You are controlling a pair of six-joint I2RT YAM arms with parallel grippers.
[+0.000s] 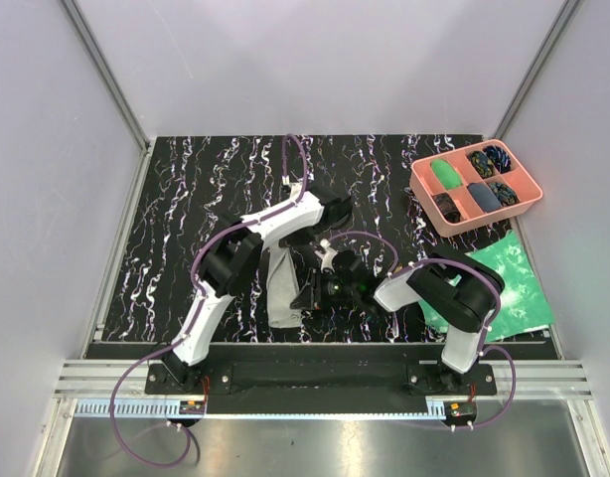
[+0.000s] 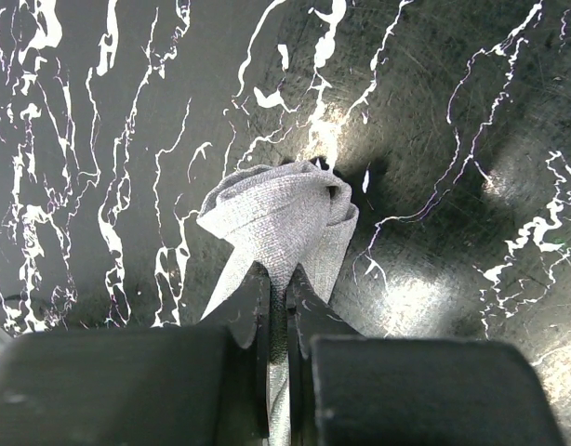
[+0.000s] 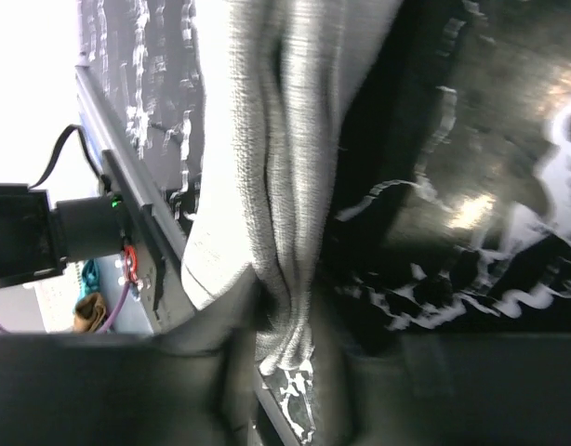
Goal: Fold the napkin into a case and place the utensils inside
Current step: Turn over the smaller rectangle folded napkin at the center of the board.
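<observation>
Left jaws, close up in the left wrist view: together, clamped on a fold of the napkin. The cloth is bunched into a rolled lump just past the tips and sits on the tabletop. Right wrist view is blurred: a napkin edge runs down between the two fingers, can't tell whether those jaws pinch it or only straddle it. Counts from the top view: 2 arms, 1 napkin, 1 pink tray, 1 green-and-white sheet. The napkin is a narrow grey strip running far-to-near at mid-tabletop; its near end is close to the near edge but not over it. Left arm comes down on the strip's far end. Right arm reaches in leftward to the strip's right side, so both wrists crowd the same spot. The tray sits at the far right corner, compartmented, with one green item and several dark ones, exact count unclear. The sheet lies at the near right corner, partly under the right arm and reaching the right edge. Bare tabletop shows left of the left arm and along the far edge. Walls close off the left, far and right sides.
</observation>
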